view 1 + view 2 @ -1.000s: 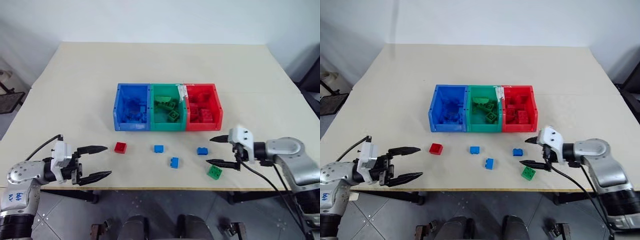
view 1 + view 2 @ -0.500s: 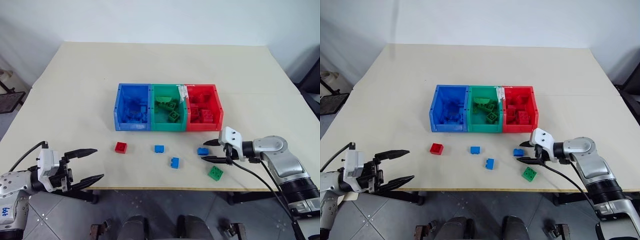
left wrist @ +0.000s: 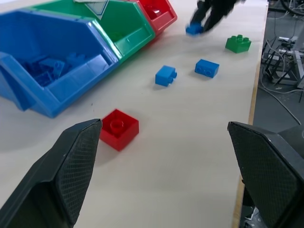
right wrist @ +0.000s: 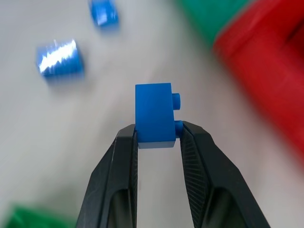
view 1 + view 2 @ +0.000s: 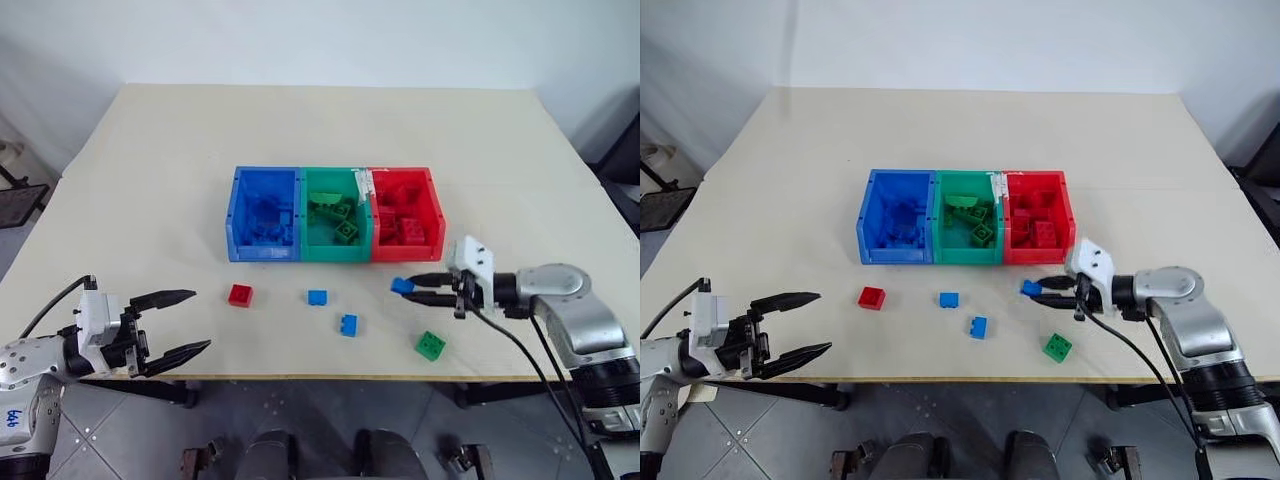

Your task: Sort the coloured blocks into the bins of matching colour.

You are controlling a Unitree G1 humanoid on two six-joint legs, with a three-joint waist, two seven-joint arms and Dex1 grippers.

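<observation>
1. Pale beige table (image 5: 150, 180) against a plain light wall; grey floor shows below the near edge.
2. Right claw (image 5: 408, 291): pinching a blue block (image 5: 401, 285) between its two black fingertips. In the right wrist view the held block (image 4: 154, 113) sits clamped at the tips, studs facing sideways, clear of the table.
3. Held block hangs just off the red bin's near side, at about 6 o'clock from that bin.
4. Outward from the right claw: a green block (image 5: 430, 345) lies on the table at roughly 5 o'clock from the claw, near the table's front edge, apart from the fingers.
5. Toward 8 o'clock of the claw, a loose blue block (image 5: 348, 324); at 9 o'clock, another blue block (image 5: 317, 297). The two lie near each other, not touching.
6. Farther at 9 o'clock, a red block (image 5: 240, 295) lies alone on the table.
7. Bins: blue bin (image 5: 265, 215), green bin (image 5: 336, 217) and red bin (image 5: 407, 216) joined in one row, at 11 to 12 o'clock from the right claw. Each holds several blocks of its own colour.
8. Left claw (image 5: 186, 323): spread wide, holding nothing, hovering off the table's near left corner. Its fingers (image 3: 71, 161) frame the red block in the left wrist view; claw and block are apart.
9. Red block lies at about 2 o'clock from the left claw.
</observation>
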